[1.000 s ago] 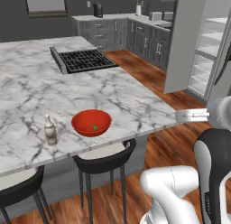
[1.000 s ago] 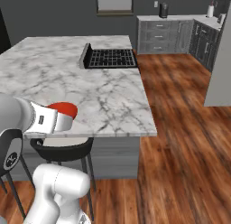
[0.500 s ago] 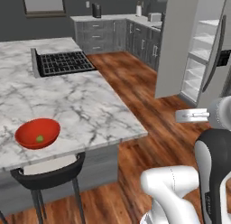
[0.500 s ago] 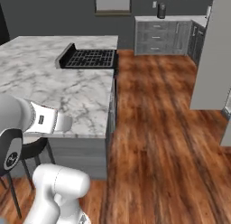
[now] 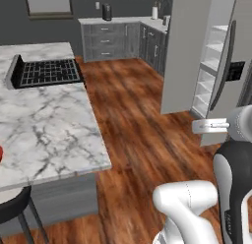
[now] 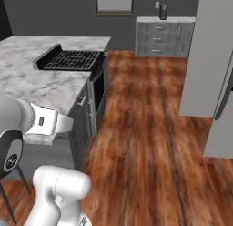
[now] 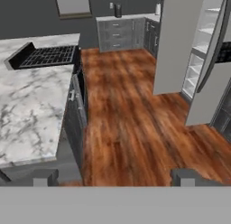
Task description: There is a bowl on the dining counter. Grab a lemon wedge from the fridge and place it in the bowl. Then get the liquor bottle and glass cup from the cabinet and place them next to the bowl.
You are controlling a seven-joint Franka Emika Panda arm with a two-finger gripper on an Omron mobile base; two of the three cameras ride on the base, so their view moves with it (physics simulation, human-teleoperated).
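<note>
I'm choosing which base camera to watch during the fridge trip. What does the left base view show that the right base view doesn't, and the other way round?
Left base view: the fridge's white inner shelves, the button panel on its open door, and a red sliver of the bowl at the picture's edge.
Right base view: the dark oven front under the cooktop.
Both: the dining counter, the cooktop, the fridge, the wooden floor and the grey drawer units.
</note>
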